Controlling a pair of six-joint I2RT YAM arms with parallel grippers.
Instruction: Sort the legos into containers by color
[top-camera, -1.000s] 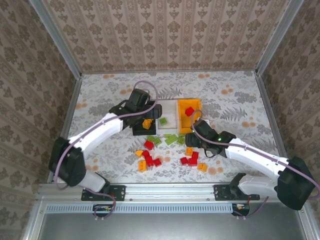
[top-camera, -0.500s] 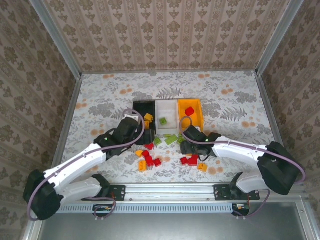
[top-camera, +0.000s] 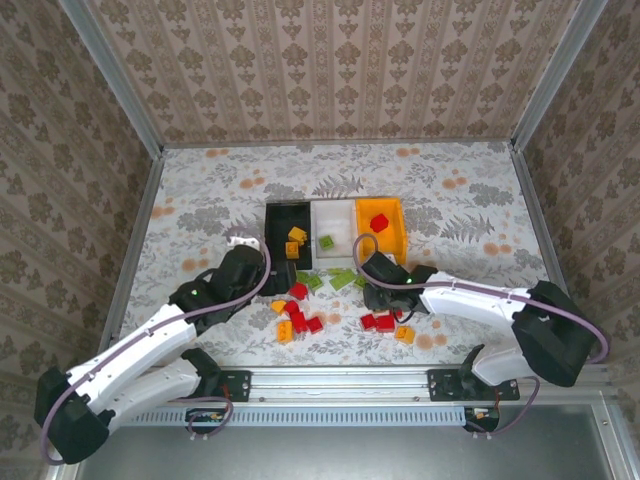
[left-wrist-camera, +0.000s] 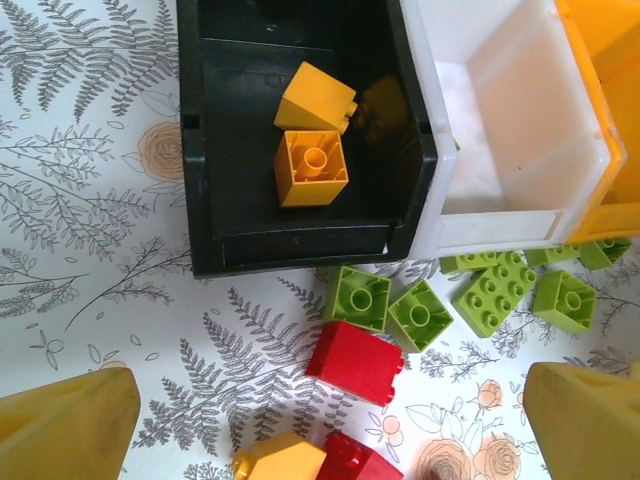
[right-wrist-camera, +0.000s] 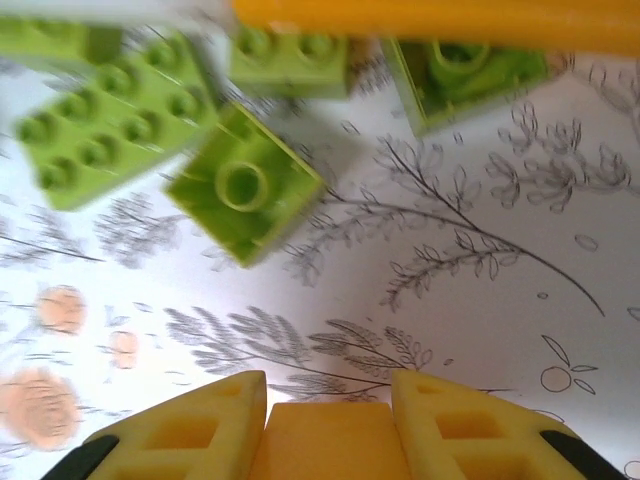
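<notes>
Grippers near the tabletop's middle: left gripper (left-wrist-camera: 330, 425), fingers spread wide and empty, above loose red and light green plastic bricks (left-wrist-camera: 356, 362) at the near side of the black rectangular plastic bin (left-wrist-camera: 300, 248) holding two orange-yellow bricks (left-wrist-camera: 312, 168); right gripper (right-wrist-camera: 325, 420) clamped on an orange-yellow plastic brick (right-wrist-camera: 325, 448) beside green ones.

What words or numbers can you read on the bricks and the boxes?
None: no word, number or sign can be read anywhere.
Black bin, white bin, orange bin: plain walls, no labels seen.
Light green brick: its stud is too blurred to show any lettering.
Orange-yellow brick between the fingers of the right gripper: bare face, nothing written.
</notes>
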